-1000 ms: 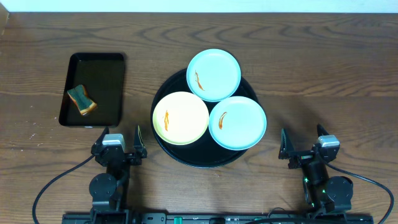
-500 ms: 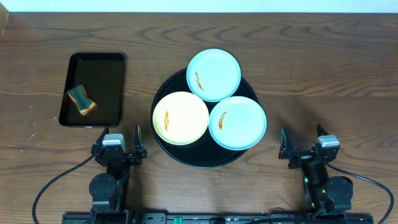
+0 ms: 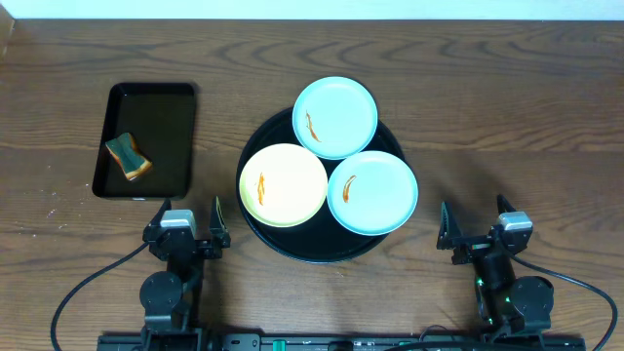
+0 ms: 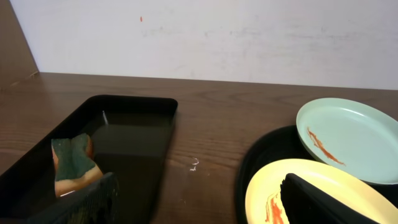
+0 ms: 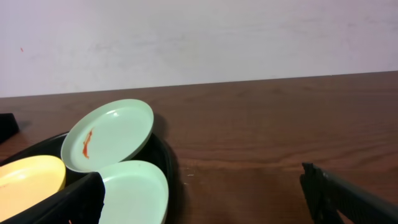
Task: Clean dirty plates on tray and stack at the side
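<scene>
Overhead view, with 12 o'clock pointing away from the arm bases. I see the round black tray at the middle of the table, carrying all three plates unstacked. The far mint plate is at the tray's 12 o'clock and overhangs the rim, the yellow plate is at 8 o'clock, and the near mint plate is at 4 o'clock. Each bears an orange-brown smear whose long axis runs roughly 12 to 6 o'clock, so I judge that no plate is cleaned yet. The left gripper rests at the near edge with its jaws spread wide and empty; the right gripper is likewise wide and holds nothing. The relation that matters is that the sponge lies in the rectangular tray, at about 11 o'clock from the left gripper. It is well apart from the right gripper, with the round black tray between them. The sponge's long axis runs about 10 to 4 o'clock. I therefore judge the left arm the nearer for fetching it, with the jaws turned across that axis. The yellow plate sits at the left gripper's 2 o'clock, the near mint plate at the right gripper's 10 o'clock. I can read no brand, label or writing anywhere.
</scene>
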Controlling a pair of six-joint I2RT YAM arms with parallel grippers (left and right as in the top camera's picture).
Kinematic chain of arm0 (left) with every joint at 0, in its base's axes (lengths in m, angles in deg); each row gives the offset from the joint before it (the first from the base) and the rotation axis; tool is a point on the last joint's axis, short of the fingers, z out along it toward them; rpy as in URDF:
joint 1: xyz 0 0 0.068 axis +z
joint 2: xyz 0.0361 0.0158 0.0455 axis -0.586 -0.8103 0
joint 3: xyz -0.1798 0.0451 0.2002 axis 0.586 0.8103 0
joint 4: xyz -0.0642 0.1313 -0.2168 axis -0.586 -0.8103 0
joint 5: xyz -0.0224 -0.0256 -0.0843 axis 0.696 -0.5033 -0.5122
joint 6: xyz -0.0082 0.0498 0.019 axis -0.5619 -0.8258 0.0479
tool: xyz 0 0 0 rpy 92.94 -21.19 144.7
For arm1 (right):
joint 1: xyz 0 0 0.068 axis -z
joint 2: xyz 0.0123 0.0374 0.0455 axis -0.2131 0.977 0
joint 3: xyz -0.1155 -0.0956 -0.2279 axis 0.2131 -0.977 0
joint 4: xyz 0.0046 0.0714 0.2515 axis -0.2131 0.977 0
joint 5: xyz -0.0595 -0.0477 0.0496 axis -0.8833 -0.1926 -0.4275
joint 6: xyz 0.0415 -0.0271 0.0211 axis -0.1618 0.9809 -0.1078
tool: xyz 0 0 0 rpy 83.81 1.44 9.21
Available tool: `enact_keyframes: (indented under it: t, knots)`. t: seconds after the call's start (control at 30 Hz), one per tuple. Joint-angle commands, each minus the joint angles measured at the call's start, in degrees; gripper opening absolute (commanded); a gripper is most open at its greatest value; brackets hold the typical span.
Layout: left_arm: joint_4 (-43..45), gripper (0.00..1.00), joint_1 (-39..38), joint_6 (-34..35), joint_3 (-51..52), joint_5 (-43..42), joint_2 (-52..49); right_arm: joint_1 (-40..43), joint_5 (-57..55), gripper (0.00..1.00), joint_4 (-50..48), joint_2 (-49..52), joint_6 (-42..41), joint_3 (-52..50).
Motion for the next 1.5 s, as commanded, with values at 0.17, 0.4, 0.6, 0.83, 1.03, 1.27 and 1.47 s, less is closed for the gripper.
enact_keyframes:
  t: [0.17,0.4,0.6,0.83,1.03,1.27,1.47]
  knots:
    - [-2.49,0.83,-0.22,-0.37,0.76,1.20,0.35,0.35,0.46,0.99,0.22,-0.02,-0.85,-0.09]
    - [-2.49,0.83,-0.22,-0.37,0.76,1.20,0.35,0.33,0.46,0.99,0.22,-0.02,-0.85,-0.09]
    - [-2.49,0.83,-0.22,-0.55,0.76,1.38,0.35,0.35,0.46,0.99,0.22,-0.02,-0.85,-0.09]
    - [-0.81,0.83,-0.24,3.78,0.74,-2.80,0.35,0.33,0.48,0.99,0.22,-0.02,-0.85,-0.09]
    - [1.97,0.83,-0.24,12.39,0.74,-19.80,0.35,0.33,0.46,0.99,0.22,-0.02,-0.85,-0.09]
    - [11.41,0.83,-0.22,12.83,0.74,-26.95,0.35,0.33,0.46,0.99,0.22,-0.02,-0.85,-0.09]
    - [20.09,0.84,-0.17,9.97,-2.43,-24.50,-0.37,0.35,0.48,0.99,0.22,-0.02,-0.85,-0.09]
